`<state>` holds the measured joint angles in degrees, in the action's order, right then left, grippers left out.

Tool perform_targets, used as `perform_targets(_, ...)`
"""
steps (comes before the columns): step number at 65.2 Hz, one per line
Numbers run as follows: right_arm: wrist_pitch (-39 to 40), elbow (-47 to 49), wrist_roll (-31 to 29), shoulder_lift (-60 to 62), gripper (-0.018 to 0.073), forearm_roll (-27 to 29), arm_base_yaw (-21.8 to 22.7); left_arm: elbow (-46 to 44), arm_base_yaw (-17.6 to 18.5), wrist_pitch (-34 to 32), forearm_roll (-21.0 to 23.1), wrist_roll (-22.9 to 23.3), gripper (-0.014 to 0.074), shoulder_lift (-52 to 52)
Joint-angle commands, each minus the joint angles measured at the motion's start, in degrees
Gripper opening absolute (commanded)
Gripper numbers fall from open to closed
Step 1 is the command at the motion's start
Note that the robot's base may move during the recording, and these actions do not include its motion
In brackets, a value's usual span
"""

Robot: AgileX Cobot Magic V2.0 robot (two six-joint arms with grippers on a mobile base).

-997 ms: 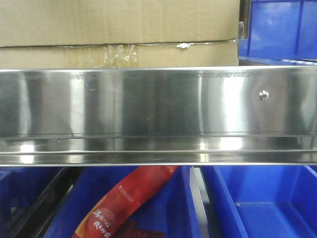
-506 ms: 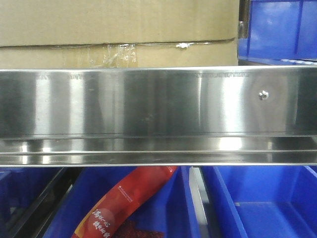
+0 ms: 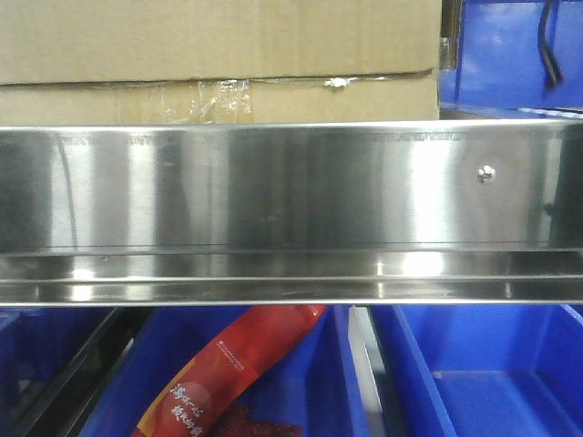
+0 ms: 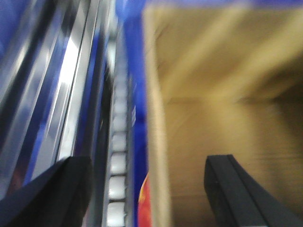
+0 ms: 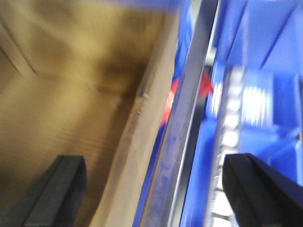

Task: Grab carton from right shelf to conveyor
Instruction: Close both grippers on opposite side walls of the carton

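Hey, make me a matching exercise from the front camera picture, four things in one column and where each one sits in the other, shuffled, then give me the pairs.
Things:
1. carton
2. red packet
3. screw head
4. upper blue bin

Places:
A. on the steel shelf rail, towards its right end
B. lying in the lower blue bin, under the rail
C. above the rail, crinkled clear tape along its seam
D. right of the carton, a black cable across it

Pairs: 1-C, 2-B, 3-A, 4-D
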<state>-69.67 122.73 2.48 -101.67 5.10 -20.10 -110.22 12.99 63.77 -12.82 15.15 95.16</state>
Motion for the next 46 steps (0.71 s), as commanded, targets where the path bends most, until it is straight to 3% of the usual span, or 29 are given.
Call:
perform_targets(1,2.42,0.53,0.00,-1.03,0.0465,1.17,-0.04,-0.61,-0.30,-0.76,0.18,0.47,0.0403,1.59)
perform_targets(14,2.81,0.53,0.00,-3.15,0.0463,5.52,-0.04,-0.61,-0.30,-0.76,0.18,0.47,0.0393,3.23)
perform_targets(18,2.68,0.53,0.00,-3.56,0.0414,5.74,-0.04,-0.61,-0.30,-0.76,0.18,0.47,0.0349,3.23)
perform_targets(23,1.82,0.53,0.00,-4.07,0.0264,5.74,-0.04,-0.61,-0.30,-0.45,0.18,0.47,0.0235,3.23)
perform_targets(31,-0.04,0.53,0.00,-4.60,-0.0034,5.74,-0.04,-0.61,-0.30,0.28,0.18,0.47,-0.0047,3.32)
perform_targets(33,-0.29,0.53,0.00,-4.60,-0.0099,5.74,-0.04,-0.61,-0.30,0.41,0.43,0.47,-0.0022,3.32)
perform_targets(38,-0.29,0.58,0.00,-4.48,-0.0059,5.74,-0.04,-0.75,-0.30,0.70,0.98,0.47,0.0005,3.32)
perform_targets(46,-0.29,0.58,0.00,-2.80,-0.0070,5.74,-0.04,-3.32,-0.30,4.29,1.09,0.47,-0.0010,2.83)
